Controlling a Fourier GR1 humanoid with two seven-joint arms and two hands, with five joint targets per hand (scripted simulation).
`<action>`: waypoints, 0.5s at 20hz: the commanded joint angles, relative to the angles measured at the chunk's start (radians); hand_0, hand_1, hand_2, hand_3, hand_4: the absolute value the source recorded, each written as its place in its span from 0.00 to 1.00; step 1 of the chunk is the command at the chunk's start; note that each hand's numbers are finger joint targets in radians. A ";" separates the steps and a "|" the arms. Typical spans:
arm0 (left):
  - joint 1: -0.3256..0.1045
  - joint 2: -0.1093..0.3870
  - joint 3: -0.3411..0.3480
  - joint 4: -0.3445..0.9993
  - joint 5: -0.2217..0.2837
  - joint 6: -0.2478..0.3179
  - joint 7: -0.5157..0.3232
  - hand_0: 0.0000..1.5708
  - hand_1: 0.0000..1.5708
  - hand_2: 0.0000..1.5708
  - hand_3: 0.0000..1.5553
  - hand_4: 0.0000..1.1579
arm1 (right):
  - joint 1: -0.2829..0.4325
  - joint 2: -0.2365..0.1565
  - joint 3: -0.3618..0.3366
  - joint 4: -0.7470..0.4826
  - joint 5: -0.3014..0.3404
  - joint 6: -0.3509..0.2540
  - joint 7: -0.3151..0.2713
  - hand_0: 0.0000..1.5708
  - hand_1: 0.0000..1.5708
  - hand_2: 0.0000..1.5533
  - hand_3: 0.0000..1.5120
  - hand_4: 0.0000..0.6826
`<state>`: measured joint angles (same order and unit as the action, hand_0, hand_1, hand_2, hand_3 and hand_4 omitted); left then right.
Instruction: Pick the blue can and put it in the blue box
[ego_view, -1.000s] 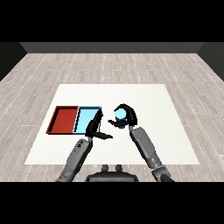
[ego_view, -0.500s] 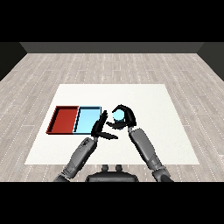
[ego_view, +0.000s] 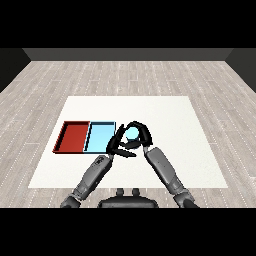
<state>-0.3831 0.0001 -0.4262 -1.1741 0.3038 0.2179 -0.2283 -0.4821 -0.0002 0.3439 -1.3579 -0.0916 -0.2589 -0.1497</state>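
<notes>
Nearest you, two grey forearms rise from five and seven o'clock and meet near the table's centre. Your right hand (ego_view: 140, 134) curls round the blue can (ego_view: 132, 133), carrying it just right of the light blue tray (ego_view: 101, 135). Your left hand (ego_view: 116, 145) sits directly below and left of the can, fingers curled toward it, holding nothing. The pick looks done; moving the can toward nine o'clock and releasing it remains. The can seems upright, pale top facing up, though fingers hide its sides. The red tray (ego_view: 74, 136) lies farther left.
</notes>
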 joint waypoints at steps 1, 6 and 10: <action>0.034 0.000 0.021 -0.035 -0.031 -0.035 0.014 0.00 0.00 0.00 0.00 0.00 | -0.029 0.000 0.053 -0.075 0.008 -0.049 0.085 0.91 0.91 0.94 0.94 0.90; 0.079 0.000 0.009 -0.056 -0.061 -0.042 0.013 0.00 0.00 0.00 0.00 0.00 | 0.031 0.000 0.082 0.007 -0.045 -0.016 -0.066 0.94 0.94 0.94 0.94 0.88; 0.003 0.000 -0.009 0.018 -0.011 -0.028 -0.013 0.00 0.00 0.00 0.00 0.00 | -0.019 0.000 0.135 0.045 -0.079 -0.086 -0.072 0.93 0.93 0.94 0.93 0.85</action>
<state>-0.3557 0.0001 -0.4204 -1.1953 0.2652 0.1972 -0.2203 -0.4762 -0.0001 0.4200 -1.3317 -0.1389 -0.2880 -0.2030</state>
